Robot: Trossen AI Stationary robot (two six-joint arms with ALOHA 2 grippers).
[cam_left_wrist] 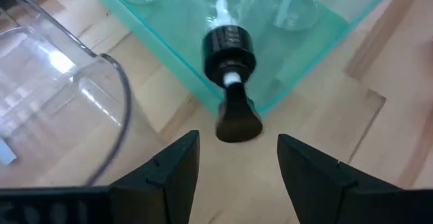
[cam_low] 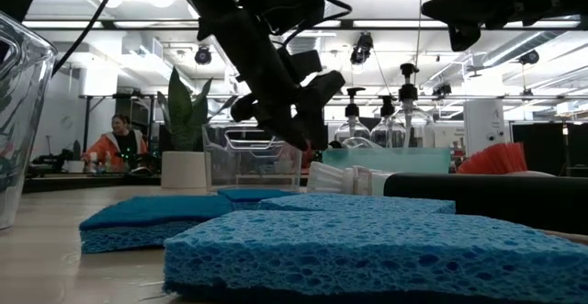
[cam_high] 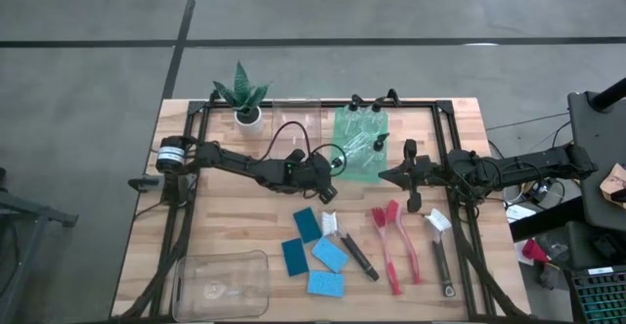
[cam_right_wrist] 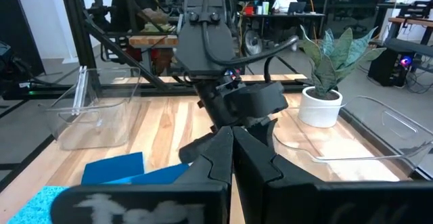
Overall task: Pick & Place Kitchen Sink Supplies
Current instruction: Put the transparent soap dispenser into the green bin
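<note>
My left gripper [cam_left_wrist: 237, 158] is open at the green bin's [cam_high: 364, 160] left near wall. A clear bottle lies tilted inside, its black pump top [cam_left_wrist: 230, 51] leaning over the bin's rim [cam_left_wrist: 169, 68]. The pump head [cam_left_wrist: 238, 121] hangs just ahead of my fingertips, apart from them. More clear bottles [cam_high: 358, 118] stand in the bin. My right gripper [cam_high: 387, 176] is shut and hovers right of the bin, holding nothing. Several blue sponges [cam_high: 315, 254] and red [cam_high: 389, 251] and black [cam_high: 354, 253] brushes lie flat on the near table.
A clear bin [cam_high: 223, 285] sits at the near left corner, and another clear bin [cam_left_wrist: 61, 95] stands left of the green one beside a potted plant [cam_high: 245, 99]. A black-handled brush [cam_high: 440, 251] lies at the right. A black frame rims the table. People sit beyond it [cam_right_wrist: 139, 7].
</note>
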